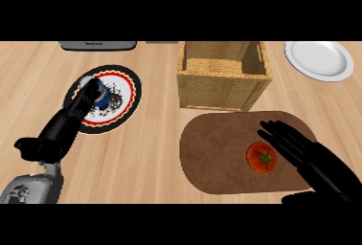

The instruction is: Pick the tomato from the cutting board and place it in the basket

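Observation:
A red tomato (262, 158) with a green stem lies on the brown cutting board (212, 153), right of its middle. My right hand (308, 155) is open, its straight fingers lying just to the right of the tomato and reaching past it toward the board's far edge. The thumb shows at the lower right, below the board. A woven basket (220, 88) stands right behind the board, open at the top. My left hand (60, 131) is at the left, closed around a blue can over a patterned plate.
A round plate (124, 103) with a black, red and yellow rim lies at the left, under my left fingertips. A white plate (320, 60) sits at the back right. A grey appliance (97, 45) stands at the back edge.

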You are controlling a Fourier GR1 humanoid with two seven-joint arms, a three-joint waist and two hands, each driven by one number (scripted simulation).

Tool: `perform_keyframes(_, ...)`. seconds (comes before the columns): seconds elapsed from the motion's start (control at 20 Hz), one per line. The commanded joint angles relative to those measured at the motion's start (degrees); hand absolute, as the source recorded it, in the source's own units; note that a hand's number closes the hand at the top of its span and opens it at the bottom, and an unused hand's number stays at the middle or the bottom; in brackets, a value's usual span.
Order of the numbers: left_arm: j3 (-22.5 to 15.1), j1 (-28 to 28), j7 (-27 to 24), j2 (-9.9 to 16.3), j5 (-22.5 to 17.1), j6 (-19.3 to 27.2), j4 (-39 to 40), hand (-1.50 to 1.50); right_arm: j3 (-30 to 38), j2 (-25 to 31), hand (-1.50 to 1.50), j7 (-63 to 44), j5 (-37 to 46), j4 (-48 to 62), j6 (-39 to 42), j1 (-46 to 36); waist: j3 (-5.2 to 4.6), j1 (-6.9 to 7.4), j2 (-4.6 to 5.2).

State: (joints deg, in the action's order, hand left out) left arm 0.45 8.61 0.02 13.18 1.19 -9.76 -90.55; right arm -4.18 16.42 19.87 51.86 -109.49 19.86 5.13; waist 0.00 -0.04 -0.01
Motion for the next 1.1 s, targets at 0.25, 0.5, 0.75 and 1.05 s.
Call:
perform_keyframes(0.25,-0.1,-0.6,3.0,-1.6,2.1,-0.2,-4.4,0.0,-3.8,-4.9,-1.5,-1.1,7.7,10.5,-6.2,-4.5,0.01,0.19,-0.01)
perform_keyframes(0.5,1.5,-0.7,0.9,-2.4,3.1,-0.7,-1.9,0.0,-2.2,-4.3,-1.5,-1.6,8.0,10.1,-4.4,-3.9,0.0,0.01,-0.01)
perform_keyframes(0.75,3.8,-0.9,2.5,-0.6,0.4,-4.1,-3.1,0.0,-0.4,-2.5,-1.5,0.6,7.4,13.2,-3.0,-5.0,0.0,0.09,-0.02)
perform_keyframes(1.05,3.4,2.3,1.9,-1.9,2.0,-3.0,-0.8,0.0,-4.3,-2.7,1.5,4.2,10.0,14.9,-5.6,-1.0,0.0,-0.11,-0.02)
